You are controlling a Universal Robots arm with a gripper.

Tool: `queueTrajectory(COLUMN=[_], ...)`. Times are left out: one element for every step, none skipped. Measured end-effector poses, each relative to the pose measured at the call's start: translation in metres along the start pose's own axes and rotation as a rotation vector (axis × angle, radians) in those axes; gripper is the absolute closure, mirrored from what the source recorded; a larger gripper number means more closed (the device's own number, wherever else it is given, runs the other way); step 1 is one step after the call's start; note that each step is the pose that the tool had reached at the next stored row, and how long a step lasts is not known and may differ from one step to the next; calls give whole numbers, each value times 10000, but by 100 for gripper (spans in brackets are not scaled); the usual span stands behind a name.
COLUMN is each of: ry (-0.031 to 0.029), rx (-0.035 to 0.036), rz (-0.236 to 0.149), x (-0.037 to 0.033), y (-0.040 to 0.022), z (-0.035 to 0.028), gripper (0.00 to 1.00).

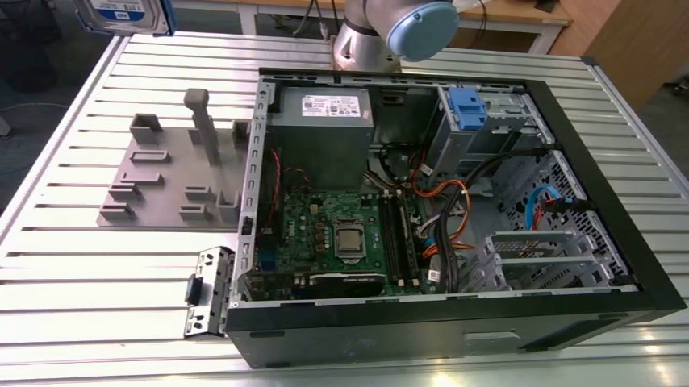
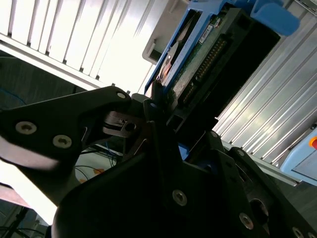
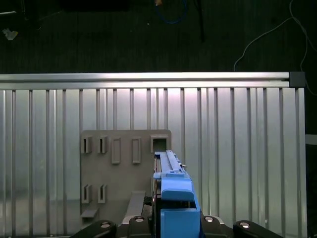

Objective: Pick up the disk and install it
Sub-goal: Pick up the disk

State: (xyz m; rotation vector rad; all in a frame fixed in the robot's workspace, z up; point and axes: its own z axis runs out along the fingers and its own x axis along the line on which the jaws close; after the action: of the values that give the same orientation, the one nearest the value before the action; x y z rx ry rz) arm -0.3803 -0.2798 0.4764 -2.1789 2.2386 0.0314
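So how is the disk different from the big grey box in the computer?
The disk hangs in the air, gripped by the pincer; the grey box sits inside the computer case. The disk wears a blue frame; the grey box is bare metal. The disk's label is white and blue; the grey box's is white. Both carry a label.

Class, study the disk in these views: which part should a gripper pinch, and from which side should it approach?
Pinch the disk across its two broad flat faces, at one long edge, coming in from that side. It is a thin slab, so those parallel faces suit a squeeze and the far edge stays free. The gripper appears to hold it this way now.
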Motion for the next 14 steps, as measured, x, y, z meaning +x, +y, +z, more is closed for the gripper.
queueTrajectory(ry=[0, 0, 1, 3, 4, 5, 5, 6, 9, 11, 14, 16, 17, 18], rx=[1, 0, -1, -2, -3, -3, -1, -1, -1, -1, -1, 0, 0, 0], rz=[0, 0, 0, 0, -1, -2, -1, -1, -1, -1, 0, 0, 0, 0], x=[0, 0, 0, 0, 0, 1, 2, 4, 5, 7, 8, 10, 14, 18], y=[0, 0, -1, -2, -6, -13, -19, -27, -36, -47, -60, -71, -82, -92], z=[-1, -1, -2, -2, -2, -2, -1, -1, -1, -1, -1, 0, -1, -1], gripper=[64, 64, 64, 64, 64, 64, 64, 64, 64, 64, 64, 64, 64, 64])
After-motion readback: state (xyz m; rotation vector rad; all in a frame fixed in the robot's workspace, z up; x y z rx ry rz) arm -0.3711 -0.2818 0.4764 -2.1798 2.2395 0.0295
